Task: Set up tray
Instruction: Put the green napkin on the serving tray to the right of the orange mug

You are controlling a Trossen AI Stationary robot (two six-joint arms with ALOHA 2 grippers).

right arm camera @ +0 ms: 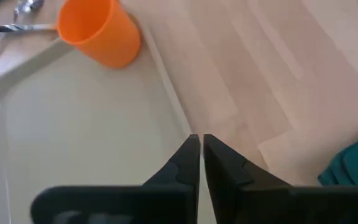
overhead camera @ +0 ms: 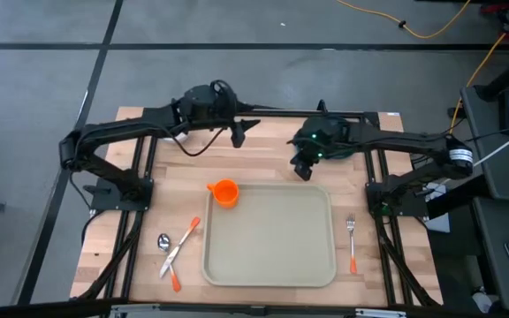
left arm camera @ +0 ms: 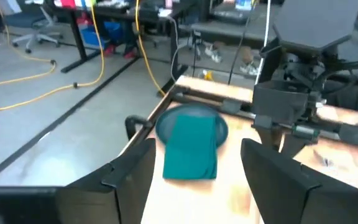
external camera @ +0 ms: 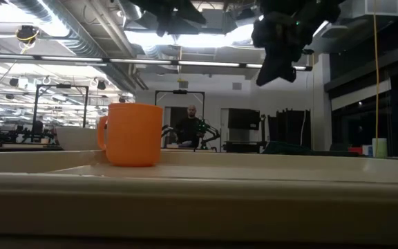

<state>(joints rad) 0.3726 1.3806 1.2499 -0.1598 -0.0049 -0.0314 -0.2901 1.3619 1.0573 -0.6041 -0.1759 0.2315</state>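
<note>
The beige tray [overhead camera: 272,256] lies at the table's near middle. An orange cup [overhead camera: 225,192] stands upright at its far left corner, also seen in the low view [external camera: 133,135] and the right wrist view [right arm camera: 101,34]. My right gripper [overhead camera: 303,170] hangs shut in the air above the tray's far edge [right arm camera: 179,118], touching nothing. My left gripper [overhead camera: 237,132] is open and raised over the table's far middle. In the left wrist view, a folded teal napkin [left arm camera: 191,149] lies partly on a dark teal round plate [left arm camera: 194,118] beyond its fingers.
A spoon [overhead camera: 163,240] and orange-handled cutlery [overhead camera: 182,247] lie on the wood left of the tray. An orange-handled fork [overhead camera: 352,243] lies to its right. Bare wood [overhead camera: 263,163] shows between the tray and the far edge. Black frame rails [overhead camera: 140,177] run along both sides.
</note>
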